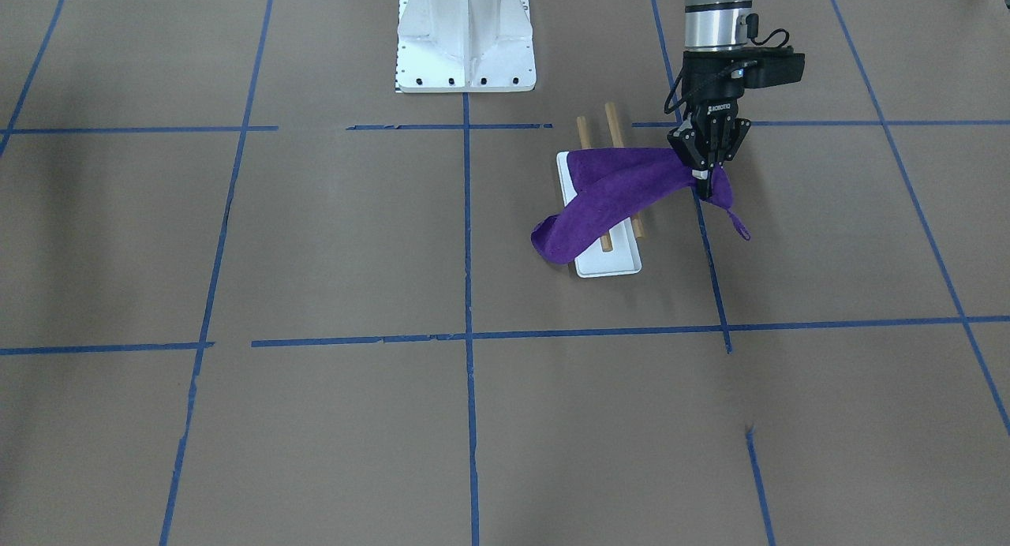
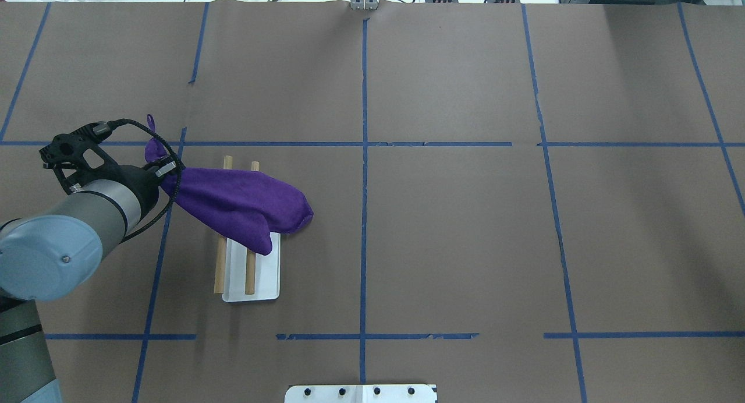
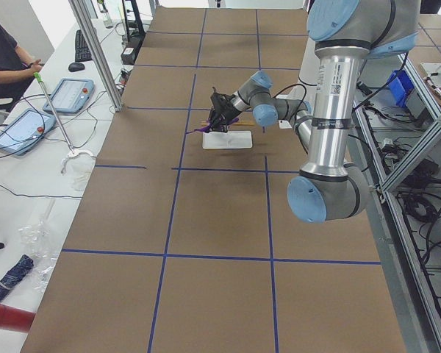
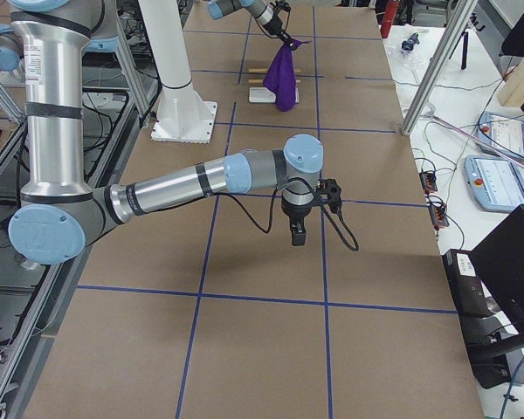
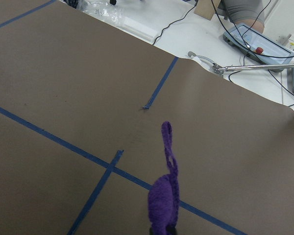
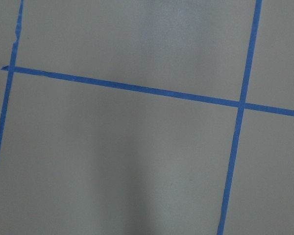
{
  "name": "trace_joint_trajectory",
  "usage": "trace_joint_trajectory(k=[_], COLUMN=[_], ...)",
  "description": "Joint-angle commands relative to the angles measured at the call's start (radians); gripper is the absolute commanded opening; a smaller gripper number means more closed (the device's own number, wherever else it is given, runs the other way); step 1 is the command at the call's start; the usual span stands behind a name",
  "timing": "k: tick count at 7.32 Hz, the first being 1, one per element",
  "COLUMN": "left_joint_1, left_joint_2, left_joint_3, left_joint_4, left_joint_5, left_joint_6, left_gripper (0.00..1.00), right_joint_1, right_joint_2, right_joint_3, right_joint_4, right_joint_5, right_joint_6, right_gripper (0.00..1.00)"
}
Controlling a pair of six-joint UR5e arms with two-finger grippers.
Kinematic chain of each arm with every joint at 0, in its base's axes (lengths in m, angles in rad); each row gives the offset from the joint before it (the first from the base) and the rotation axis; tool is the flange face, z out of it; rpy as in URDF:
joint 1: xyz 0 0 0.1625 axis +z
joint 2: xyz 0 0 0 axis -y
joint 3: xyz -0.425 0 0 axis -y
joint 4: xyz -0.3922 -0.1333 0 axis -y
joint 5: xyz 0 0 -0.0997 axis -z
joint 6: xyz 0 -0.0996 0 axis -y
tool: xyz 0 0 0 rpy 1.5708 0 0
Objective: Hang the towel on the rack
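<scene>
The purple towel [image 1: 607, 195] lies draped across the two tan dowels of the rack [image 1: 611, 124], whose white base [image 1: 607, 263] rests on the table. One towel end hangs down past the base. My left gripper [image 1: 705, 179] is shut on the other end, just beside the rack, with the towel's loop dangling below it. In the overhead view the towel [image 2: 238, 202] covers the far part of the rack [image 2: 265, 278], with the left gripper [image 2: 166, 173] to its left. The left wrist view shows the pinched towel corner [image 5: 164, 205]. My right gripper [image 4: 297, 234] hovers over bare table far from the rack; I cannot tell whether it is open or shut.
The big white bolted pedestal [image 1: 465, 37] stands behind the rack near the robot's base. Brown paper with blue tape lines [image 2: 364, 158] covers the table. Operators' tablets and cables [image 3: 29, 121] lie beyond the table's far edge.
</scene>
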Motion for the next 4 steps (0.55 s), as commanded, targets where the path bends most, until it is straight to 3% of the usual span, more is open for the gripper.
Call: trace_joint_trajectory(k=[1,2,3,4], left_joint_1=[-0.002,-0.002,-0.002,-0.002], left_joint_2=[0.064,0.089,0.106,0.106], left_joint_3=[0.012,0.029,0.053,0.049], left_joint_4=[-0.025,-0.103,-0.157,-0.176], left_joint_5=[0.000,-0.002,-0.002,-0.040], left_joint_6=[0.079,0.119,0.129,0.193], left_gripper=[0.00,0.67,1.00,1.00], right_joint_1=[0.009,0.013,0.013,0.013], right_joint_2=[-0.005,-0.006,-0.008,-0.009], right_joint_3=[-0.004,-0.001,-0.001,-0.002], right_joint_4=[0.000,0.000,0.000,0.000], right_joint_5=[0.000,0.001,0.000,0.000], right_joint_6=[-0.002,-0.002,-0.002,-0.010], right_gripper=[1.00,1.00,1.00,1.00])
